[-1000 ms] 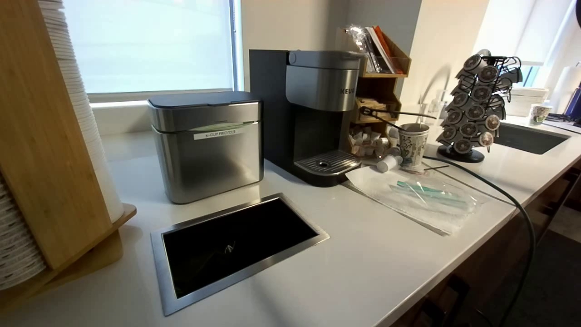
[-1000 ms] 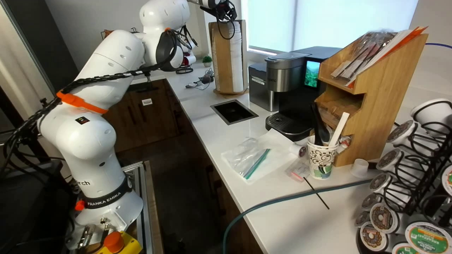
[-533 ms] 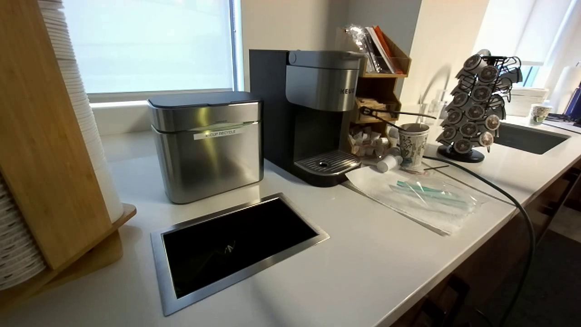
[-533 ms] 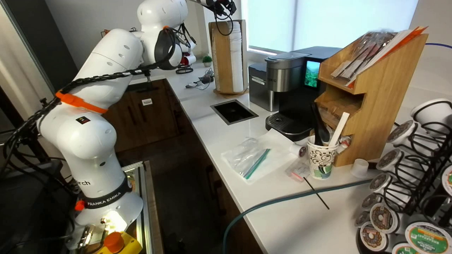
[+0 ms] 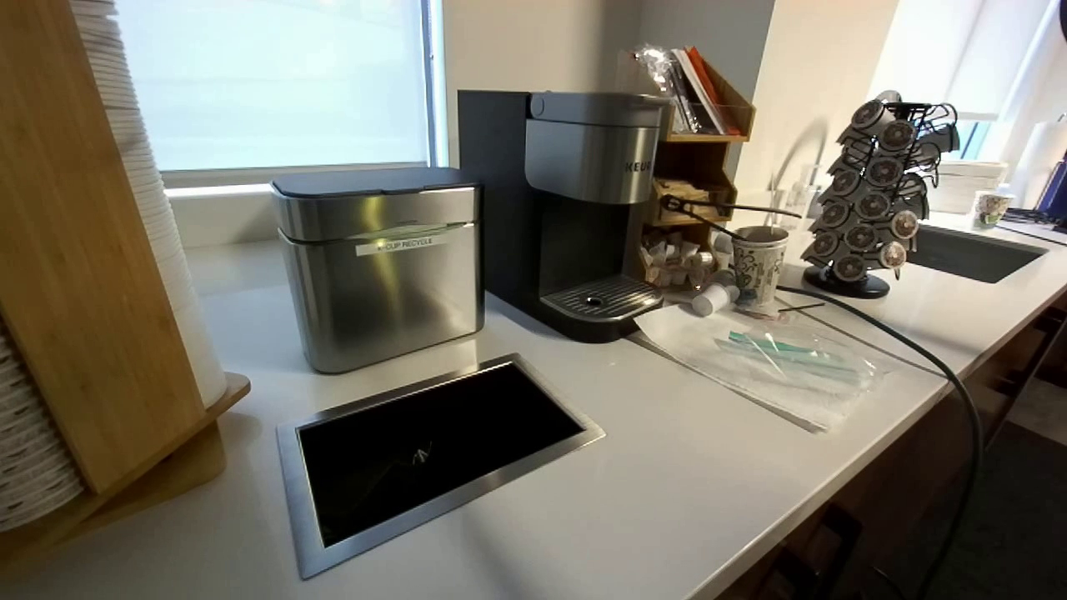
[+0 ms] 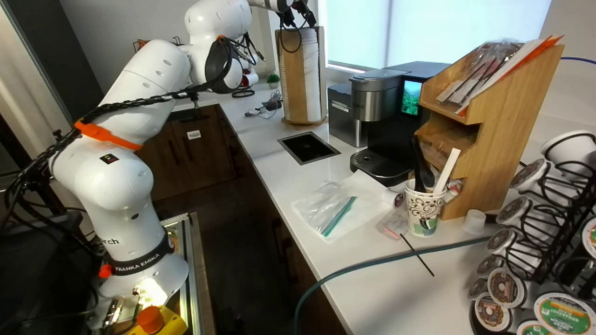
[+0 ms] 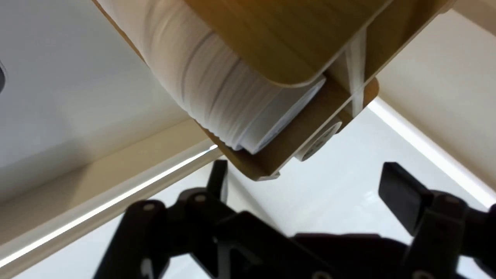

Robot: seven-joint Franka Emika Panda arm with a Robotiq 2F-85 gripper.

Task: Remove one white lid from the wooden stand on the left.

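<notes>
The tall wooden stand is at the left edge in an exterior view and at the back of the counter in an exterior view. It fills the top of the wrist view. Stacked thin white lids sit in it, the end one slightly apart from the rest; the stack also shows in both exterior views. My gripper is just above the stand's top. In the wrist view its fingers are wide apart with nothing between them, short of the stand's end.
A steel bin stands beside the stand, with a coffee maker past it. A framed counter opening lies in front. Printed paper cups fill another bay of the stand. A cable loop hangs from my gripper.
My gripper rose slightly, then came down and a little right to the stand's top. Its two fingers now show apart in the exterior view. The stand and lids have not visibly moved.
</notes>
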